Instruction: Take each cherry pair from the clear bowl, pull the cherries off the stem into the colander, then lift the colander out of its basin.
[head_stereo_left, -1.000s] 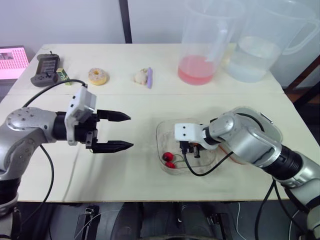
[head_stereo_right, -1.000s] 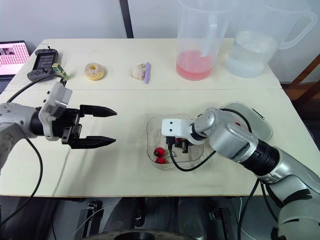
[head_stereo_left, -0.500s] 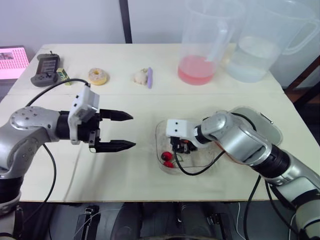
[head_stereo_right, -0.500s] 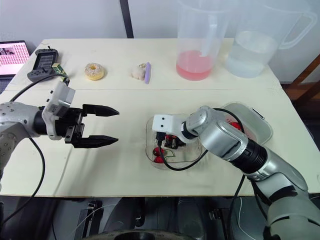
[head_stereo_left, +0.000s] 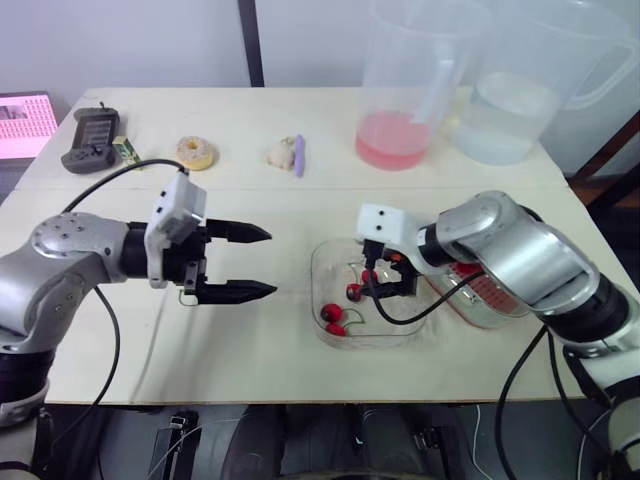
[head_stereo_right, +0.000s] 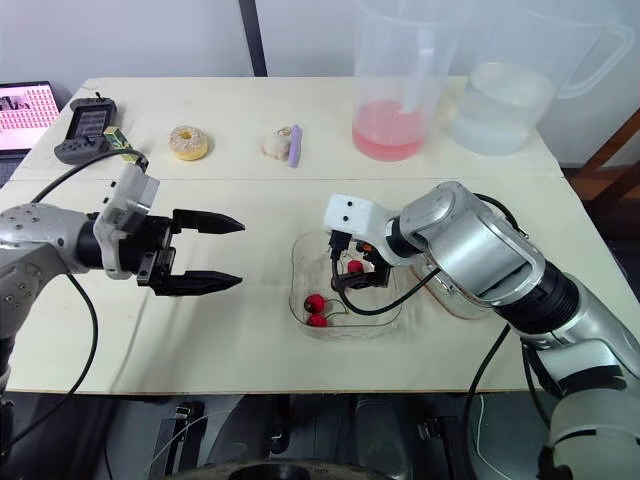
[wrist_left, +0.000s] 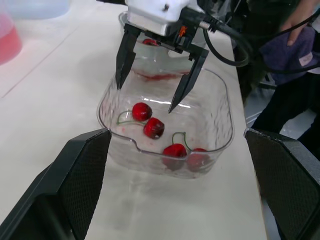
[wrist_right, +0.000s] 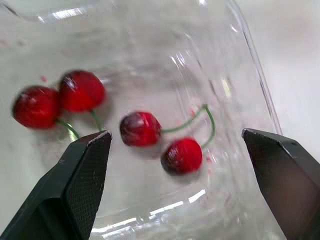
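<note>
The clear bowl (head_stereo_left: 331, 263) stands near the table's front edge and holds two cherry pairs. One cherry pair (head_stereo_left: 333, 319) lies at its near left. The other cherry pair (wrist_right: 161, 142) lies in the middle, below my right gripper (head_stereo_left: 386, 283), which hangs open and empty just over the bowl. Both of its fingers (wrist_left: 185, 89) show spread in the left wrist view. Just right of the bowl, the red colander (head_stereo_left: 487, 293) sits in its clear basin, partly behind my right arm. My left gripper (head_stereo_left: 268, 263) hovers open and empty left of the bowl, pointing at it.
Two big clear pitchers stand at the back, one with pink liquid (head_stereo_left: 394, 137) and one with water (head_stereo_left: 505, 115). A donut (head_stereo_left: 196, 152), a pale lump with a purple pen (head_stereo_left: 298, 155) and a handheld device (head_stereo_left: 91, 138) lie at the back left. A person's hand (wrist_left: 296, 29) shows beyond the table.
My right gripper has gone from shut low in the bowl to open and slightly raised. A second cherry pair now shows beneath it. My left gripper has edged toward the bowl.
</note>
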